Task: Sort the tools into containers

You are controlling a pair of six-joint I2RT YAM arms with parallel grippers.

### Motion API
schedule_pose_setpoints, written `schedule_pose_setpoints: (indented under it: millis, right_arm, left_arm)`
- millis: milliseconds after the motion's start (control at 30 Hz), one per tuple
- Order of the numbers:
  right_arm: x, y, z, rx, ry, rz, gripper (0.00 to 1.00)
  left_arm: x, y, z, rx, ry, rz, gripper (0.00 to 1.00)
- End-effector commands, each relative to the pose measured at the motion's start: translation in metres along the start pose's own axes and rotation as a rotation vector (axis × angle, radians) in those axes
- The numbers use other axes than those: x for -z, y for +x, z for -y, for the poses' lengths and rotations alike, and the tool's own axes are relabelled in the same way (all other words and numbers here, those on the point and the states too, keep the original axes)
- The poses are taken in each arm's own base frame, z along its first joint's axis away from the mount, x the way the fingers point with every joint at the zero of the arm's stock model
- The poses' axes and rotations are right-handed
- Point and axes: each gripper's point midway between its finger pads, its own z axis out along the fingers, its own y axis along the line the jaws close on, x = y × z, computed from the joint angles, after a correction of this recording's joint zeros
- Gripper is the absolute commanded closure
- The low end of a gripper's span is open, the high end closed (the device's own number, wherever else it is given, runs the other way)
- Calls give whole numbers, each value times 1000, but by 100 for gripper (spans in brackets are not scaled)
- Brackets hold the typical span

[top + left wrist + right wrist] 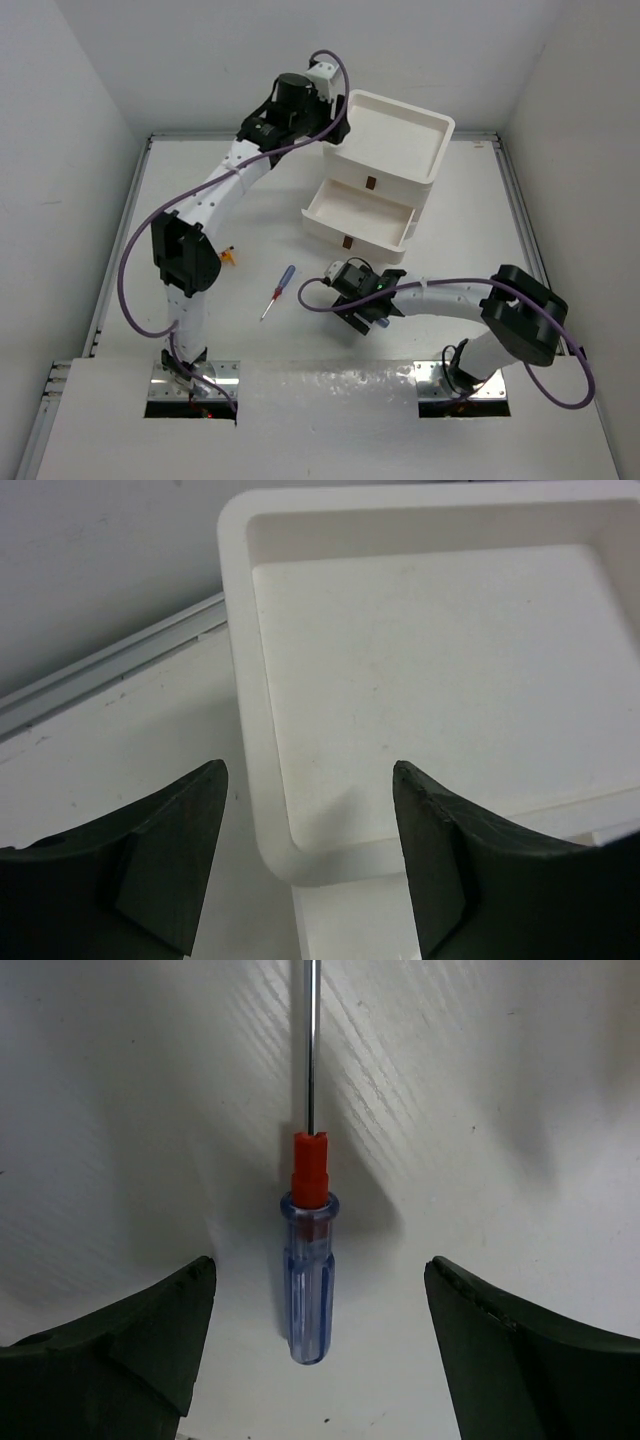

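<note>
A screwdriver (309,1280) with a clear blue handle, a red collar and a thin metal shaft lies on the white table. My right gripper (320,1262) is open and hangs over it, one finger on each side of the handle and neither touching it. In the top view this gripper (362,300) hides most of that tool. A second blue-and-red screwdriver (278,292) lies to its left. The white drawer unit (392,150) has one drawer (358,214) pulled out. My left gripper (310,772) is open and empty over the near-left corner of the unit's recessed top (430,670).
A small yellow-orange object (229,257) lies beside the left arm's elbow. Dark tabs (370,183) mark the drawer fronts. White walls close the table in at the back and both sides. A metal rail (110,670) runs along the table's far edge.
</note>
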Motion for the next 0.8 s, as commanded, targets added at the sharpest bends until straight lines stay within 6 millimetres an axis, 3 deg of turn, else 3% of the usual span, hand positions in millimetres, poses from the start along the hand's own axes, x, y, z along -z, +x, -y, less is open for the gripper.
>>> schedule_pose_setpoints:
  millis: [0,33,67,100,233,267,300,333,367,400,467,500,567,600,667,700,767]
  right_arm:
    - [-6,-6,-2,-57,-21,47,17]
    - [-14,8,-5,-76,-53,14,20]
    - [-17,10,-18,-94,-136,18,24]
    - [-22,23,-21,-113,-166,-9,43]
    - [-24,31,-39,-115,-271,-31,79]
    - [-24,34,-40,-105,-273,-51,95]
    - [-24,35,-37,-98,-263,-66,100]
    - [-22,25,-36,-84,-259,-53,100]
    - [-19,26,-33,-54,-251,-70,100]
    - [-15,20,-30,-32,-239,-60,100]
    - [6,-16,-21,33,-209,23,100]
    - [26,-52,-17,55,-200,110,100]
    - [60,-86,1,136,-147,202,100]
    - [92,-128,12,143,-122,313,100]
    - [125,-160,30,226,-66,409,100]
    - [150,-185,44,234,-21,489,100]
    - [165,-205,75,276,102,541,100]
  left_arm:
    - [58,-68,6,-28,29,150,36]
    - [66,-70,7,-32,37,153,36]
    - [72,-70,2,-32,32,149,35]
    - [75,-64,1,-28,45,132,35]
    - [101,-61,-24,1,41,103,32]
    - [112,-63,-38,6,16,106,31]
    - [116,-55,-46,21,5,79,30]
    - [126,-56,-50,-9,1,80,30]
    - [134,-55,-68,-2,-32,79,30]
    - [137,-43,-77,10,-45,52,29]
    - [155,-41,-99,22,-87,57,29]
    - [157,-28,-105,39,-84,25,29]
    - [171,-19,-125,52,-113,14,29]
    - [172,-8,-130,66,-114,-9,29]
    - [180,1,-139,78,-126,-21,30]
    - [180,10,-137,84,-111,-37,30]
    - [179,26,-137,86,-98,-69,30]
